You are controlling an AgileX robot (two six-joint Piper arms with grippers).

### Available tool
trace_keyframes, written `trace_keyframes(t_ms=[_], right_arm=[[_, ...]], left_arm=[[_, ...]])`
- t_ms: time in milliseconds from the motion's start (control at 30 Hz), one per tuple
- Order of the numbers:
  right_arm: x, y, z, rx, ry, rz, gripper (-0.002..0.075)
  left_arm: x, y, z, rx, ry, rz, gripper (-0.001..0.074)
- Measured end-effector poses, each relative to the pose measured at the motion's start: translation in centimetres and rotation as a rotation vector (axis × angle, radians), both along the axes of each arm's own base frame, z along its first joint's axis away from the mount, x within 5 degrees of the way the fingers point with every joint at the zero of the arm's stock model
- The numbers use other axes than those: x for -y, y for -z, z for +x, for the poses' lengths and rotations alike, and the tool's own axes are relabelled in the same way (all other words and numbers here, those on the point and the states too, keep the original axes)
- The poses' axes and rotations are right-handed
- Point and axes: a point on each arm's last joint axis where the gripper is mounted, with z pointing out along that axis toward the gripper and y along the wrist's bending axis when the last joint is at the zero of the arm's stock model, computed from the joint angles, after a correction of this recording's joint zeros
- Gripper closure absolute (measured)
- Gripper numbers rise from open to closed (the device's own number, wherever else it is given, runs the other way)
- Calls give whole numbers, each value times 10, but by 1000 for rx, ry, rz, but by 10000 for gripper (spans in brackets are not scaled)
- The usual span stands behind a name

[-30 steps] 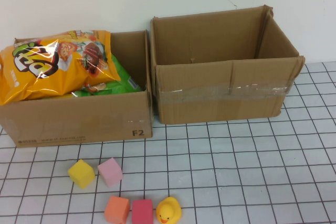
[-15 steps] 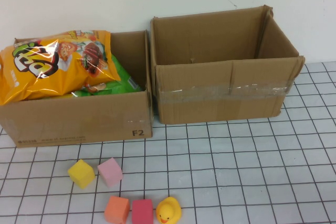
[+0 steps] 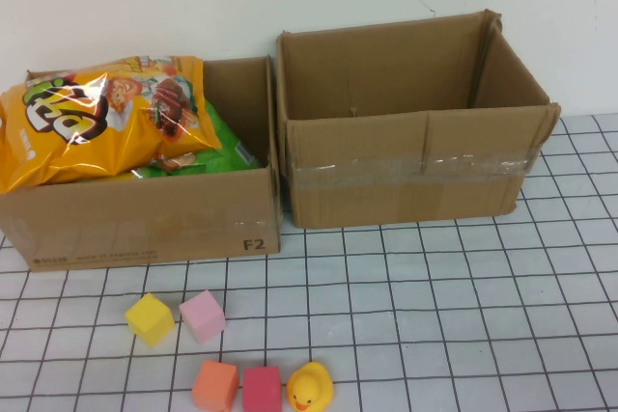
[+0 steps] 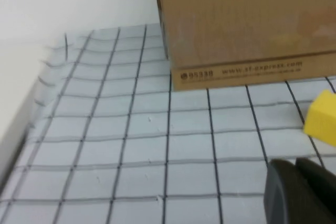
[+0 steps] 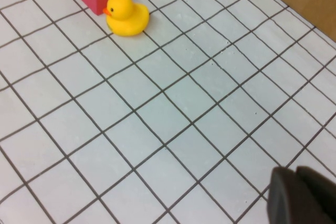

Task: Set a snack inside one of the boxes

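Note:
A yellow-orange snack bag (image 3: 101,118) lies on top of green snack packs (image 3: 217,147) in the left cardboard box (image 3: 145,219). The right cardboard box (image 3: 415,180) stands beside it with its inside bare. Neither arm shows in the high view. My left gripper (image 4: 295,167) is shut and holds nothing; it hovers low over the gridded table near the left box (image 4: 247,24) and a yellow block (image 4: 321,119). My right gripper (image 5: 295,176) is also shut and holds nothing, above bare tiles some way from a yellow rubber duck (image 5: 126,15).
In front of the left box lie a yellow block (image 3: 150,318), a pink block (image 3: 203,315), an orange block (image 3: 214,386), a red block (image 3: 262,389) and the rubber duck (image 3: 310,388). A white wall rises behind the boxes. The table's edge shows in the left wrist view.

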Motion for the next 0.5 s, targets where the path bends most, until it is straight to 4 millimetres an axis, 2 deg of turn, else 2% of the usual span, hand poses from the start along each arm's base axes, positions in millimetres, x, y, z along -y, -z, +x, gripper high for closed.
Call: trace_keyframes(t_ms=[300,500], right_arm=[[0,0,0,-2,-1,-1,726],[0,0,0,-3,-1,-2,726]], left_arm=[[3,2,-1,-29,31,-134,736],[3,3,-1,-31,24,-148,736]])
